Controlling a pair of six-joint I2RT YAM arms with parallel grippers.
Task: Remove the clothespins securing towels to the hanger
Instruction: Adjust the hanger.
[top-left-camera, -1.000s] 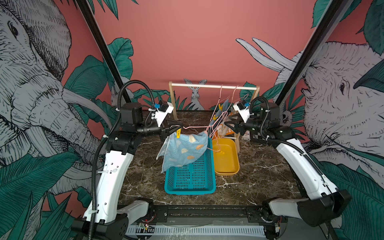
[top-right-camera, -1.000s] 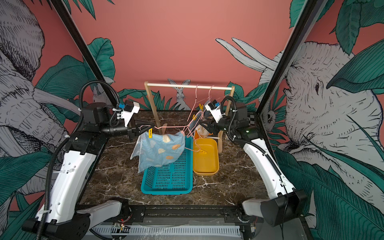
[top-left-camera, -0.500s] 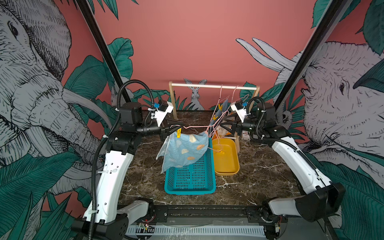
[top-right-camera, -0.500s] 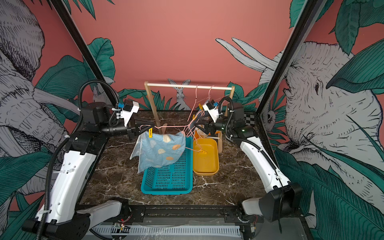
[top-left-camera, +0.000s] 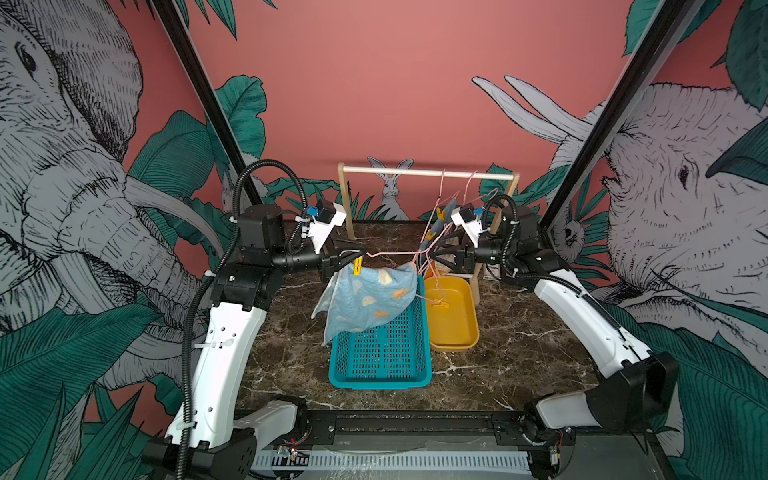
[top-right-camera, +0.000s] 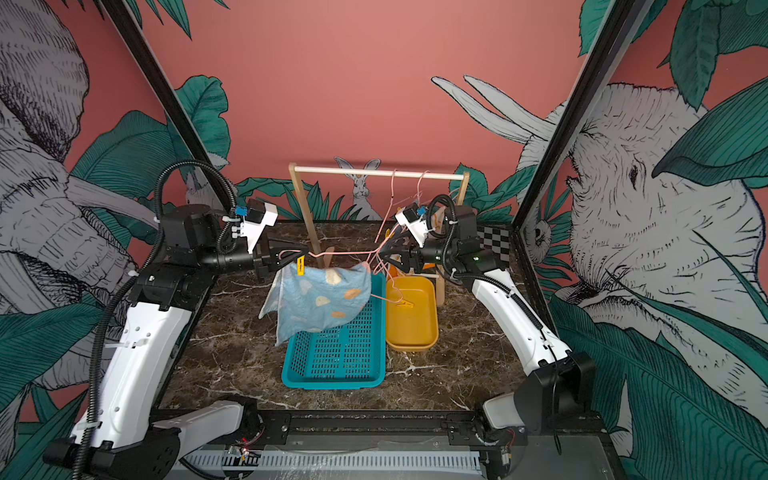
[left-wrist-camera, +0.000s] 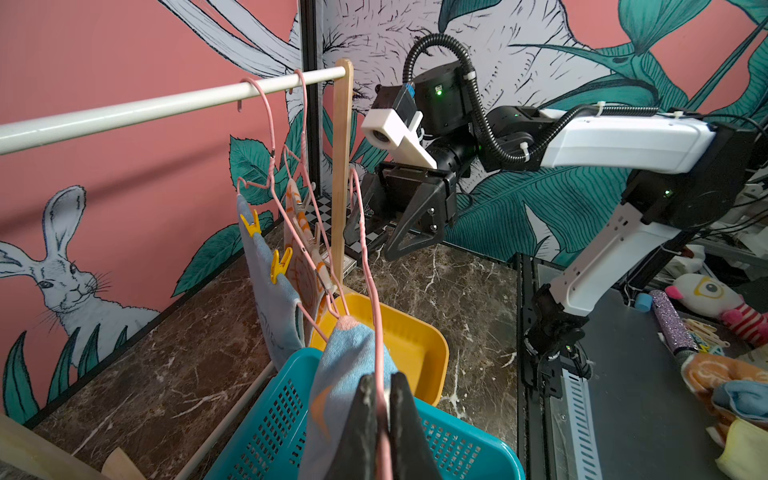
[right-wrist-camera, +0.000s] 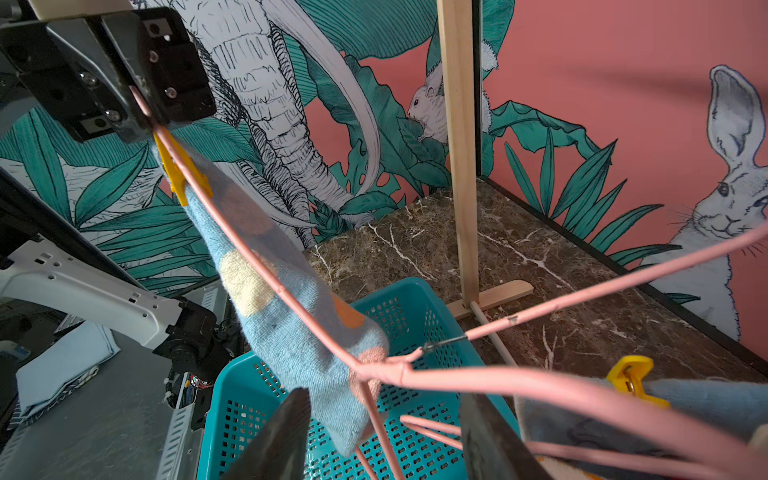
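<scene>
Above the far end of the teal basket (top-left-camera: 380, 380), you find the left gripper (left-wrist-camera: 379, 382) clamped on the wire of one pink hanger (right-wrist-camera: 395, 371), its fingers pressed together with only the wire between them. One light blue spotted towel (top-left-camera: 370, 299) hangs from this hanger. One yellow clothespin (top-left-camera: 356, 267) fixes the towel to the wire just beside the left gripper. The towel's other end lies unpinned over the wire near the right gripper (right-wrist-camera: 384, 397). The right gripper's jaws stand apart with hanger wire running between them. You cannot tell whether either finger touches it.

Count three hangers in all: one held, and two hooked on the white rail (left-wrist-camera: 166, 99). One hooked hanger carries a blue towel (left-wrist-camera: 270, 299), secured by two clips: an upper yellow clip (left-wrist-camera: 250, 224) and a lower yellow clip (left-wrist-camera: 279, 264). The other carries a cream towel (left-wrist-camera: 301, 270) with orange outlines. Its pale clips overlap, so you cannot count them.

One loose yellow clothespin (top-left-camera: 439, 305) lies in the single yellow tray (top-left-camera: 453, 345). The tray stands just beside the teal basket on the marble table (top-left-camera: 519, 332).
</scene>
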